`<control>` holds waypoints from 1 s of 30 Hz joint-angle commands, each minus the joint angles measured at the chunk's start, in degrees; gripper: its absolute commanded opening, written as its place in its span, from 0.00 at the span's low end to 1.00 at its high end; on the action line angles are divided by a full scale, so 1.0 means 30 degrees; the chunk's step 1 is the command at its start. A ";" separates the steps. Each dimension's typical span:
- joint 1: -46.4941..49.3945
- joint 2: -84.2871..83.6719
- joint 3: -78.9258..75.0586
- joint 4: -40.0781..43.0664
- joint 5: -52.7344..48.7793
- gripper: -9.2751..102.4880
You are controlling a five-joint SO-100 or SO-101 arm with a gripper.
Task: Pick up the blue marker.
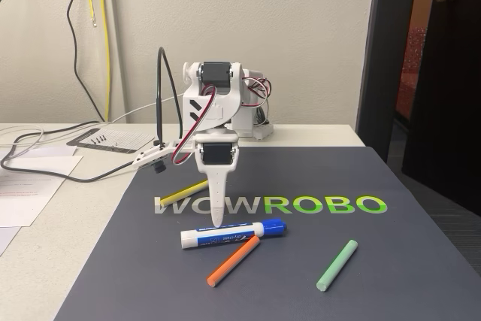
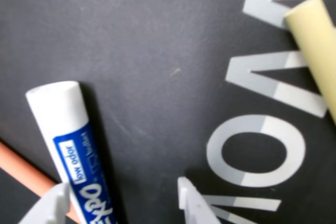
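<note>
Nearest to us in the fixed view, three things lie on the dark mat [image 1: 391,261]: an orange stick [image 1: 233,260] at a slant, a green stick [image 1: 337,264] well to its right, and just behind the orange one the blue marker [image 1: 234,233]. The marker lies almost crosswise, its blue cap to the right and its white end to the left. The far tip of the orange stick reaches the marker's barrel; we cannot tell whether they touch.

Just beyond the marker the hand [image 1: 217,223] points straight down, its tip close above the mat at the marker's far edge, left of the marker's middle. In the wrist view we see the hand [image 2: 123,200] from above: two white fingertips [image 2: 52,205] at the bottom edge stand apart, one on each side of the marker [image 2: 73,150], whose printed barrel runs between them. The hand is open fairly wide and grips nothing. The orange stick [image 2: 23,169] shows at the left edge there, running toward the marker.

Farther back a yellow stick [image 1: 183,191] lies across the start of the printed lettering [image 1: 270,204], partly behind the hand. Beyond the mat the arm [image 1: 214,99] rises from the pale worktop [image 1: 75,208], with papers [image 1: 30,178] and black cables [image 1: 45,159] to the left. A wall stands behind, and a dark door [image 1: 443,73] at far right.
</note>
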 commanded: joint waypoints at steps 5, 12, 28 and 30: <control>-0.0410 0.1377 -0.0645 -0.1465 -0.0059 0.32; -0.0645 0.0879 -0.0645 -0.4600 -0.0498 0.31; 0.0234 -0.0029 -0.0645 -0.4805 -0.3428 0.30; 0.0322 -0.0029 -0.0645 -0.4688 -0.3779 0.30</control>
